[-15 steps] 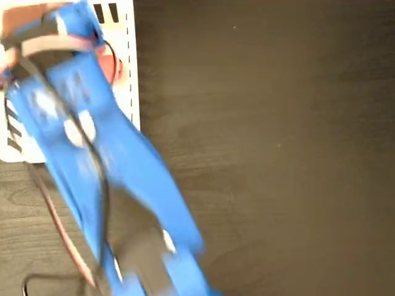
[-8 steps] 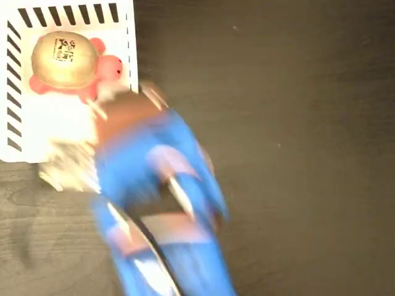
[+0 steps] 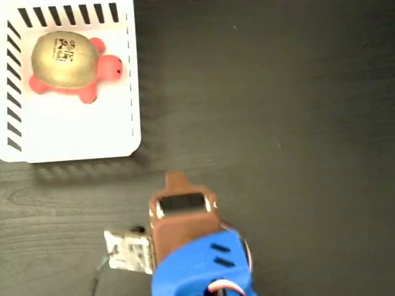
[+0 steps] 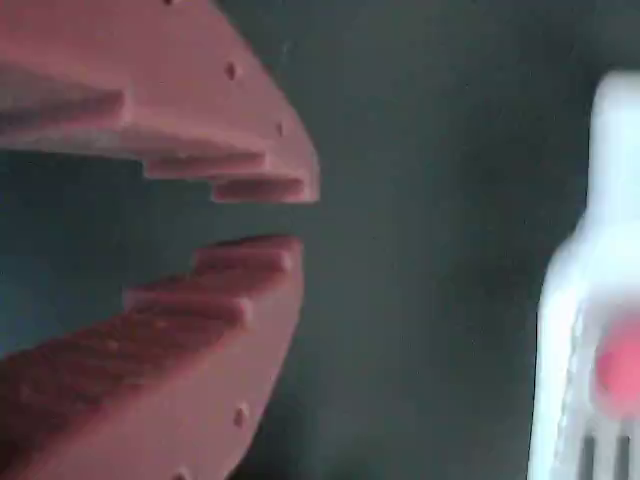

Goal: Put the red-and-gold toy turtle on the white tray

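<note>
The red-and-gold toy turtle [image 3: 69,62] on the white tray [image 3: 80,132] looks soft, light, best pinched across its shell; gripper [image 4: 285,215] empty, slightly parted.

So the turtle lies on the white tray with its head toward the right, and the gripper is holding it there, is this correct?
Not quite. The gripper is not holding the turtle: the fixed view shows it off the tray, over the dark table, and the wrist view shows nothing between its fingers. The turtle does lie on the white tray, head toward the right.

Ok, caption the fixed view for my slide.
Red-and-gold toy turtle resting on the white tray; blue arm's pincer over the dark table, clear of both.
</note>
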`<move>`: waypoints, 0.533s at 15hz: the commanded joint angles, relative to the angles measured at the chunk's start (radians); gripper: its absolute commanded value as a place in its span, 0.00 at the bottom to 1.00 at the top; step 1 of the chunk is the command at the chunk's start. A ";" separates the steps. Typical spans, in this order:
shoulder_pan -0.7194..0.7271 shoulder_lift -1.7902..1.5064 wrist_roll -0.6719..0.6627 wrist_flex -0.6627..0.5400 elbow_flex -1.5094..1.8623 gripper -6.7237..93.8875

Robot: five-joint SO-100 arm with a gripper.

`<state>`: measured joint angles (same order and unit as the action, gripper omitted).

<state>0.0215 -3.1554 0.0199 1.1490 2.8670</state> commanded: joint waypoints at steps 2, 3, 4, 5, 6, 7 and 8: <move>0.008 -0.063 0.003 0.064 0.034 0.07; 0.018 -0.091 0.018 0.098 0.048 0.07; 0.029 -0.094 0.034 0.118 0.054 0.07; 0.023 -0.094 0.035 0.126 0.054 0.07; 0.023 -0.094 0.031 0.126 0.054 0.07; 0.029 -0.094 0.023 0.126 0.054 0.07; 0.029 -0.094 0.021 0.126 0.054 0.07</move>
<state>0.0245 -3.2505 0.0368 1.2701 2.9299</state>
